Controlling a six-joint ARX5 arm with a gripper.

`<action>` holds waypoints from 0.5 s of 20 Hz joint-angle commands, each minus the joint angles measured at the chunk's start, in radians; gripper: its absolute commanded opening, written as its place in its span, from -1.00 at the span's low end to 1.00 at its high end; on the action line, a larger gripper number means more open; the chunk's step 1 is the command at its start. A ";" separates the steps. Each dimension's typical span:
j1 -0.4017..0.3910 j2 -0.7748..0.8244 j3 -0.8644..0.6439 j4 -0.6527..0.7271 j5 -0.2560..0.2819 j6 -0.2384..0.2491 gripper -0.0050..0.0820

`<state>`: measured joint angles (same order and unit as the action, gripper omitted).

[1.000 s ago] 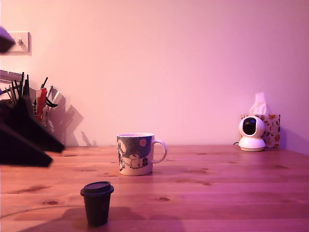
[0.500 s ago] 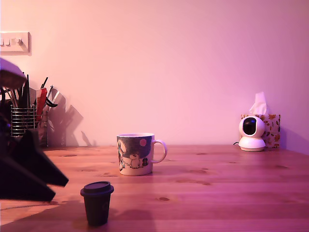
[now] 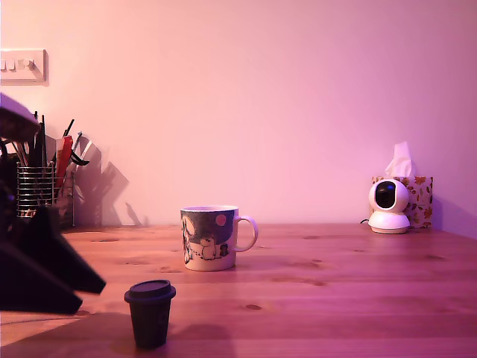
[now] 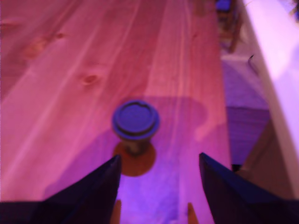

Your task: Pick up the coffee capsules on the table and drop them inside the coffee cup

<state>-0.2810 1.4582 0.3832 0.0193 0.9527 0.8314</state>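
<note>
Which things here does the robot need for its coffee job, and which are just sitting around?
Needed:
dark capsule, standing on the table
coffee cup
gripper, open, capsule ahead of it

Just sitting around:
utensil holder
small white camera
tissue box
wall switch

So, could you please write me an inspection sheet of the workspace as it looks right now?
Surface: wooden table, knotted planks, bare over most of its area.
Job's things: one dark capsule standing rim up near the front edge; printed mug behind it, upright, handle toward the exterior view's right. No other capsules seen.
Clutter: wire utensil holder with tools at the exterior view's left; small white camera and tissue box at the far right.
Grippers: gripper open, jaws spread, the capsule ahead of them, untouched.
Cables: a thin dark one at the small white camera's base.
Surroundings: plain wall, wall switch upper left.
</note>
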 commanded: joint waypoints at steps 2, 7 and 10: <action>-0.003 0.022 -0.015 0.009 0.011 -0.020 0.21; -0.003 0.049 -0.014 0.062 0.008 -0.020 0.21; -0.004 0.081 -0.014 0.108 0.008 -0.021 0.21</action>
<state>-0.2810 1.5215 0.3828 0.1135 0.9581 0.8143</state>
